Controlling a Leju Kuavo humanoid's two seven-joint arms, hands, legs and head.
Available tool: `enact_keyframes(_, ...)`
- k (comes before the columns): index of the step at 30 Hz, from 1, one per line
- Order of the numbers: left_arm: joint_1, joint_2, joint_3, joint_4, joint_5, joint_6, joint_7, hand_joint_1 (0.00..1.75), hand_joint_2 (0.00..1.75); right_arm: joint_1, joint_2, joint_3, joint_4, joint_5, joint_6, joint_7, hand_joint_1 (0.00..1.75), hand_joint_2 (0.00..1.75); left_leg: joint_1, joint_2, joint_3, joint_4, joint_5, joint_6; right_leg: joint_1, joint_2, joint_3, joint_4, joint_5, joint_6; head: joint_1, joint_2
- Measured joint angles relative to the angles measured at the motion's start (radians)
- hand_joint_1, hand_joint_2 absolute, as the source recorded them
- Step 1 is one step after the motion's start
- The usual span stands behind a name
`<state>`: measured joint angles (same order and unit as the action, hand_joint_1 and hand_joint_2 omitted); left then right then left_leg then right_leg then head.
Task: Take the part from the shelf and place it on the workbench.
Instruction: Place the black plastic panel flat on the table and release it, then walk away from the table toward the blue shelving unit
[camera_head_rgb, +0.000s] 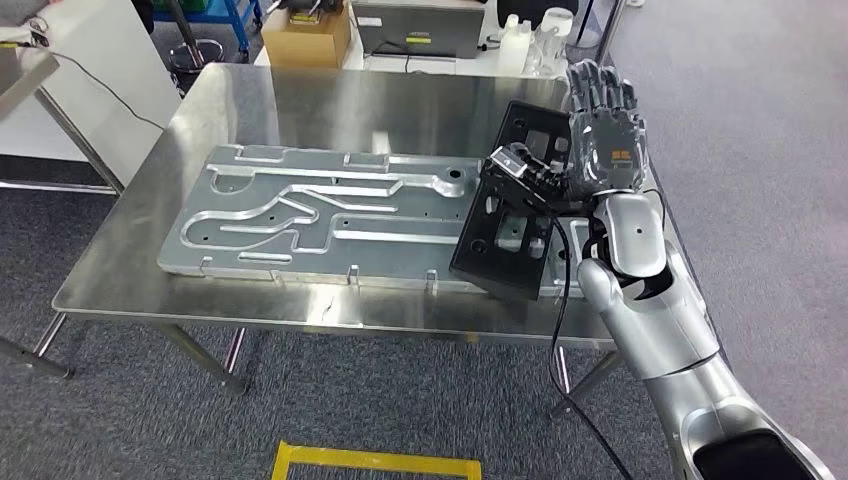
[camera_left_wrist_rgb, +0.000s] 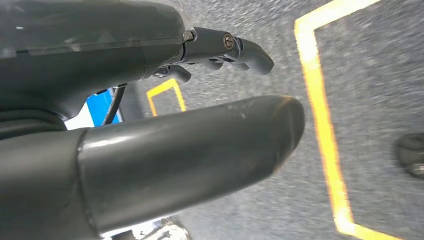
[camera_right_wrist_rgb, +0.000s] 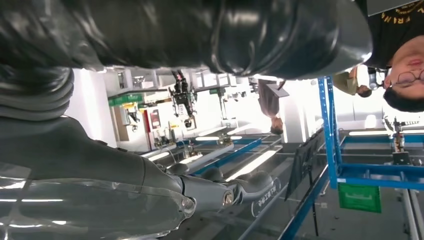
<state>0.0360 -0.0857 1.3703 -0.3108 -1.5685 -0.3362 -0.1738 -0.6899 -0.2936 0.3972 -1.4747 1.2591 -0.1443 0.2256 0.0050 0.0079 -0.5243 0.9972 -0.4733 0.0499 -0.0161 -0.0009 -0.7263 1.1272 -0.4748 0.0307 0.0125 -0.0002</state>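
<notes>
A black flat part (camera_head_rgb: 510, 240) with cut-outs lies at the right end of the steel workbench (camera_head_rgb: 120, 265). Its near-left side rests tilted over the edge of a large machined aluminium plate (camera_head_rgb: 300, 215). My right hand (camera_head_rgb: 605, 130) is raised over the part's far right corner, fingers spread and straight, gripping nothing. In the right wrist view the thumb (camera_right_wrist_rgb: 260, 35) and the fingers (camera_right_wrist_rgb: 225, 192) stand wide apart with only the room between them. My left hand (camera_left_wrist_rgb: 150, 130) hangs over the grey floor, thumb and fingers apart and holding nothing.
Behind the bench stand a cardboard box (camera_head_rgb: 305, 35), a grey machine (camera_head_rgb: 420, 25) and white bottles (camera_head_rgb: 525, 40). Yellow tape (camera_head_rgb: 375, 462) marks the floor in front. A blue shelf frame (camera_right_wrist_rgb: 330, 130) and a person (camera_right_wrist_rgb: 400, 75) are in the right wrist view.
</notes>
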Motion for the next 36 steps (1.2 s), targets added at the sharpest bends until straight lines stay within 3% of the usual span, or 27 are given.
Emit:
enact_keyframes(1,0.0,0.0,0.0,0.0,0.0,0.0,0.0,0.0,0.0,0.002,0.0,0.0,-0.001,0.002,-0.002,0.001,0.0,0.0,-0.001,0.0,-0.016,0.001,0.012,0.003,0.0,0.0,-0.015,0.066,-0.048,0.002,0.0,0.0)
enact_keyframes(2,0.001,0.0,0.0,0.0,0.0,-0.001,0.001,0.0,0.0,0.004,0.0,0.0,-0.001,0.006,-0.005,0.003,0.0,0.0,-0.003,0.0,-0.032,0.002,0.023,0.005,-0.001,0.0,-0.024,0.128,-0.076,0.004,0.0,0.0)
enact_keyframes(3,0.002,0.0,0.0,0.0,0.0,-0.001,0.002,0.0,0.0,0.008,0.0,0.001,-0.001,0.012,-0.01,0.004,0.0,0.0,-0.005,0.001,-0.048,0.004,0.033,0.005,0.0,0.0,-0.021,0.167,-0.078,0.005,0.0,0.0)
enact_keyframes(4,0.003,0.0,-0.001,0.0,0.0,-0.002,0.003,0.0,0.0,0.012,0.0,0.001,-0.002,0.016,-0.015,0.005,0.0,0.0,-0.007,0.001,-0.063,0.008,0.043,0.005,0.001,0.0,-0.003,0.174,-0.062,0.004,0.0,0.0)
enact_keyframes(6,0.003,0.0,-0.003,0.001,0.0,-0.004,0.006,0.0,0.0,0.018,0.0,0.0,-0.006,0.022,-0.023,0.005,0.0,0.0,-0.011,0.001,-0.09,0.016,0.059,0.003,0.005,0.0,0.085,0.085,-0.018,-0.007,0.0,0.0)
enact_keyframes(8,0.003,-0.002,-0.01,0.004,0.0,-0.004,0.008,0.0,0.0,0.021,-0.001,-0.004,-0.02,0.023,-0.027,0.006,0.0,0.0,-0.015,0.0,-0.107,0.022,0.073,-0.002,0.013,-0.003,0.189,-0.057,-0.026,-0.025,0.0,0.0)
enact_keyframes(10,0.005,-0.003,-0.016,0.006,0.0,-0.004,0.01,0.0,0.0,0.028,-0.003,-0.011,-0.034,0.023,-0.034,0.006,0.0,0.0,-0.013,0.0,-0.113,0.021,0.089,-0.014,0.021,-0.005,0.231,-0.131,-0.043,-0.036,0.0,0.0)
enact_keyframes(12,0.007,-0.002,-0.02,0.006,0.0,-0.001,0.014,0.0,0.0,0.046,-0.007,-0.02,-0.044,0.022,-0.04,0.006,0.0,0.0,-0.011,-0.001,-0.118,0.02,0.095,-0.026,0.019,-0.007,0.226,-0.148,-0.024,-0.044,0.0,0.0)
enact_keyframes(13,0.009,-0.001,-0.021,0.006,0.0,0.001,0.015,0.0,0.0,0.059,-0.009,-0.025,-0.05,0.022,-0.043,0.007,0.0,0.0,-0.01,-0.002,-0.124,0.032,0.075,-0.031,0.015,-0.01,0.22,-0.155,-0.012,-0.05,0.0,0.0)
enact_keyframes(15,0.012,-0.001,-0.024,0.006,-0.001,0.007,0.018,0.0,0.0,0.093,-0.017,-0.04,-0.071,0.019,-0.048,0.007,0.0,0.0,-0.005,-0.004,-0.147,0.106,-0.014,-0.041,0.009,-0.014,0.199,-0.163,0.014,-0.058,0.0,0.0)
enact_keyframes(17,0.014,-0.001,-0.025,0.007,-0.001,0.011,0.02,0.0,0.0,0.138,-0.03,-0.061,-0.097,0.015,-0.05,0.006,0.0,0.0,0.005,-0.004,-0.169,0.224,-0.099,-0.053,0.008,-0.015,0.17,-0.16,0.036,-0.057,0.0,0.0)
enact_keyframes(18,0.014,-0.001,-0.025,0.007,-0.001,0.012,0.02,0.0,0.0,0.163,-0.039,-0.07,-0.109,0.012,-0.048,0.005,0.0,0.0,0.01,-0.004,-0.169,0.269,-0.107,-0.06,0.006,-0.016,0.153,-0.157,0.047,-0.053,0.0,0.0)
enact_keyframes(19,0.014,0.0,-0.026,0.007,-0.001,0.012,0.021,0.0,0.0,0.187,-0.047,-0.078,-0.122,0.008,-0.045,0.002,0.0,0.0,0.015,-0.003,-0.158,0.289,-0.092,-0.067,0.004,-0.017,0.135,-0.152,0.057,-0.048,0.0,0.0)
enact_keyframes(21,0.014,0.0,-0.026,0.007,-0.001,0.012,0.023,0.0,0.0,0.237,-0.066,-0.095,-0.154,-0.001,-0.036,-0.003,0.0,0.0,0.026,-0.004,-0.091,0.236,-0.034,-0.081,-0.006,-0.017,0.096,-0.134,0.074,-0.034,-0.001,0.0)
enact_keyframes(22,0.013,0.0,-0.026,0.007,-0.001,0.012,0.023,0.0,0.0,0.262,-0.075,-0.104,-0.172,-0.004,-0.034,-0.004,0.0,0.0,0.029,-0.006,-0.04,0.172,-0.03,-0.087,-0.009,-0.017,0.079,-0.123,0.08,-0.027,-0.001,0.0)
enact_keyframes(24,0.013,-0.001,-0.025,0.006,-0.001,0.01,0.024,0.0,0.0,0.317,-0.092,-0.128,-0.21,-0.007,-0.039,-0.005,0.0,0.0,0.028,-0.012,0.036,0.059,-0.059,-0.081,-0.01,-0.017,0.058,-0.104,0.091,-0.011,-0.001,0.0)
enact_keyframes(26,0.015,-0.004,-0.025,0.004,0.0,0.008,0.025,0.0,0.0,0.376,-0.102,-0.156,-0.244,-0.008,-0.051,-0.008,0.0,0.0,0.022,-0.015,0.047,0.027,-0.075,-0.058,-0.009,-0.017,0.057,-0.105,0.107,0.003,0.0,0.0)
enact_keyframes(27,0.017,-0.005,-0.025,0.002,0.0,0.006,0.025,0.0,0.0,0.409,-0.105,-0.169,-0.256,-0.01,-0.057,-0.011,0.0,0.0,0.021,-0.013,0.041,0.027,-0.067,-0.047,-0.011,-0.017,0.058,-0.108,0.112,0.01,0.0,0.0)
enact_keyframes(29,0.018,-0.013,-0.024,-0.008,0.0,0.0,0.025,0.0,0.0,0.484,-0.117,-0.202,-0.285,-0.021,-0.067,-0.016,0.0,0.0,0.021,-0.009,0.024,0.024,-0.046,-0.023,-0.015,-0.014,0.047,-0.086,0.069,0.018,0.0,0.0)
enact_keyframes(30,0.019,-0.018,-0.024,-0.014,0.0,-0.004,0.025,0.0,0.0,0.522,-0.124,-0.222,-0.298,-0.031,-0.069,-0.021,0.0,0.0,0.019,-0.007,0.011,0.023,-0.033,-0.012,-0.016,-0.011,0.034,-0.046,0.018,0.02,0.0,0.0)
enact_keyframes(32,0.02,-0.028,-0.023,-0.03,0.0,-0.01,0.025,0.0,0.0,0.589,-0.133,-0.262,-0.325,-0.059,-0.072,-0.036,0.0,0.0,0.013,-0.006,-0.019,0.024,-0.008,-0.002,-0.013,-0.008,0.005,0.077,-0.088,0.02,0.0,0.0)
enact_keyframes(33,0.02,-0.033,-0.023,-0.037,0.0,-0.013,0.025,0.0,0.0,0.623,-0.134,-0.282,-0.337,-0.072,-0.073,-0.046,0.0,0.0,0.008,-0.005,-0.035,0.025,0.004,0.001,-0.011,-0.007,-0.002,0.137,-0.115,0.019,0.0,0.0)
enact_keyframes(34,0.021,-0.037,-0.022,-0.044,0.0,-0.016,0.025,0.0,0.0,0.657,-0.135,-0.301,-0.349,-0.081,-0.075,-0.056,0.0,0.0,0.004,-0.005,-0.052,0.025,0.016,0.003,-0.009,-0.006,0.005,0.171,-0.112,0.016,0.0,0.0)
enact_keyframes(35,0.021,-0.042,-0.021,-0.051,0.0,-0.02,0.025,0.0,0.0,0.69,-0.135,-0.318,-0.361,-0.086,-0.076,-0.064,0.0,0.0,0.0,-0.004,-0.068,0.026,0.028,0.003,-0.007,-0.005,0.027,0.173,-0.089,0.011,0.0,0.0)
enact_keyframes(36,0.021,-0.047,-0.02,-0.058,0.0,-0.023,0.025,0.0,0.0,0.721,-0.135,-0.335,-0.372,-0.089,-0.076,-0.07,0.0,0.0,-0.005,-0.004,-0.083,0.027,0.039,0.004,-0.004,-0.004,0.068,0.141,-0.062,0.004,0.0,0.0)
